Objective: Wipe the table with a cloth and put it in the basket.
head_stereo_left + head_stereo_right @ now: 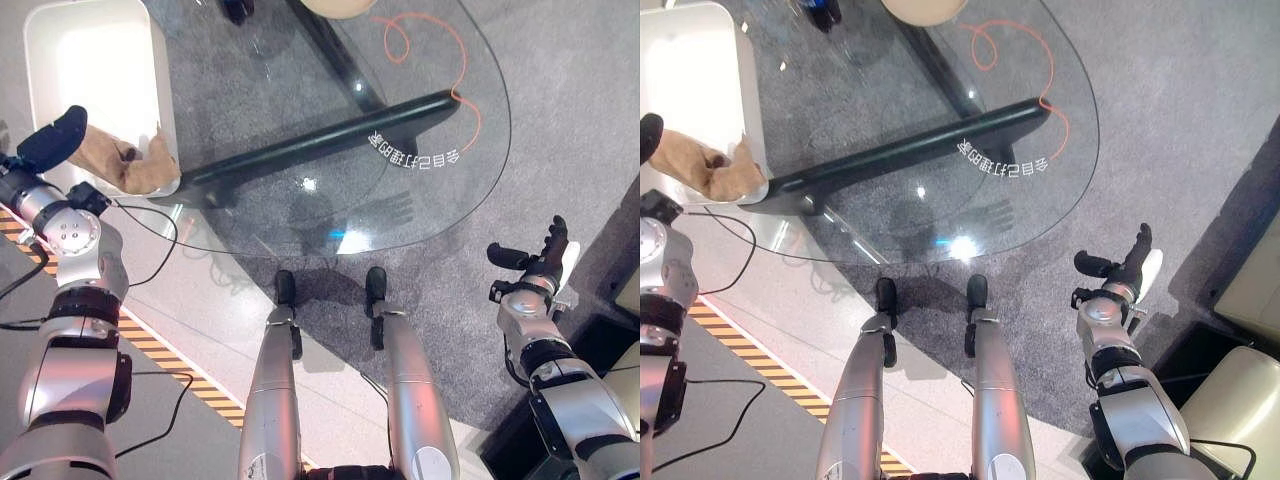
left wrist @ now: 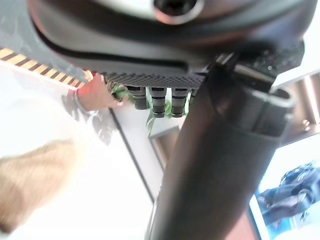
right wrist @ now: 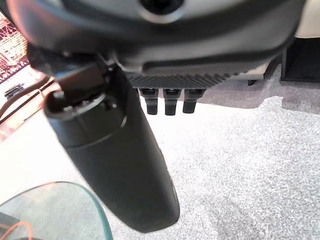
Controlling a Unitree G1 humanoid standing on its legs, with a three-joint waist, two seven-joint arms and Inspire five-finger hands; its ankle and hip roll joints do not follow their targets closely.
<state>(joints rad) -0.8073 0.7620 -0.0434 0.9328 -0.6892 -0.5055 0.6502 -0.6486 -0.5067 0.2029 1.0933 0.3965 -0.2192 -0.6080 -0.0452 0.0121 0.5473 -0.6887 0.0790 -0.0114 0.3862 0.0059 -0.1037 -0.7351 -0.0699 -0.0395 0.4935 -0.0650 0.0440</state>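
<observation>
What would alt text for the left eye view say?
A tan cloth lies in a white basket on a glass table. The robot's left hand hovers over it; its right hand hangs open above grey carpet.

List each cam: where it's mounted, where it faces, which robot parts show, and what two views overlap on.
Left eye view: head, looking down at glass table, white basket holding tan cloth; left hand, right hand.
Right eye view: same, slightly offset.
Left wrist view: along left hand's thumb over cloth.
Right wrist view: along right hand's thumb at grey carpet, table edge.
Shared: cloth, eye and left wrist views.
</observation>
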